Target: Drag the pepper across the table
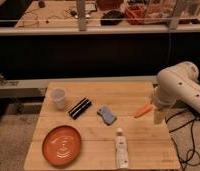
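While the hand (158, 116) hangs high over one end of the surface (143, 150), the pepper (142, 110), orange and slim, lies just beside it on the side facing the middle of the boards, its near tip pointing at the hand. Hand and pepper are not touching, the hand being well above it; whether the hand is spread or closed cannot be told from this view. Judgement: the drag is at its start at best. The pepper sits close to the edge at the hand's end, so almost the whole width of the surface is left to cross. Path away from the hand is not free: a blue-grey packet (107, 114) lies nearest, a black bar (79, 107) beyond it, and a white bottle (121, 151) lies on its side toward the camera. Containers: a pale cup (58, 98) stands upright at the end farthest from the hand, contents not discernible; a red-orange plate (61, 145) near it carries nothing.
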Controlling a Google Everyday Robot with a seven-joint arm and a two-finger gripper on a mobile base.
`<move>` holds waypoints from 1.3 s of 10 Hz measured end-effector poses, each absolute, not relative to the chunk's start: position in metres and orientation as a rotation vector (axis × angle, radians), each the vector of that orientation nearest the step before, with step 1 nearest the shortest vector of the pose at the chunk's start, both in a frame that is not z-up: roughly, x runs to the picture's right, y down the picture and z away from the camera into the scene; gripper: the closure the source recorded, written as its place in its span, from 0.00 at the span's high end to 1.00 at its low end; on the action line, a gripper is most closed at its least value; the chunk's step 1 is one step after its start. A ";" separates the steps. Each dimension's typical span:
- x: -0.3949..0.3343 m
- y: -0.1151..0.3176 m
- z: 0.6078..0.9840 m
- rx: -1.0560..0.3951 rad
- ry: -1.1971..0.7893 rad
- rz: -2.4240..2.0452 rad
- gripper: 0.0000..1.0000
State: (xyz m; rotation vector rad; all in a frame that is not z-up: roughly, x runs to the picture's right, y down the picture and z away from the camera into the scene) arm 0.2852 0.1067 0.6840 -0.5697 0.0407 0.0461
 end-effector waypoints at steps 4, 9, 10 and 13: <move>0.285 0.107 0.684 -0.570 0.041 0.046 0.80; 0.284 0.105 0.693 -0.565 0.039 -0.003 0.80; 0.281 0.101 0.701 -0.561 0.036 -0.044 0.80; 0.279 0.098 0.713 -0.556 0.031 -0.101 0.80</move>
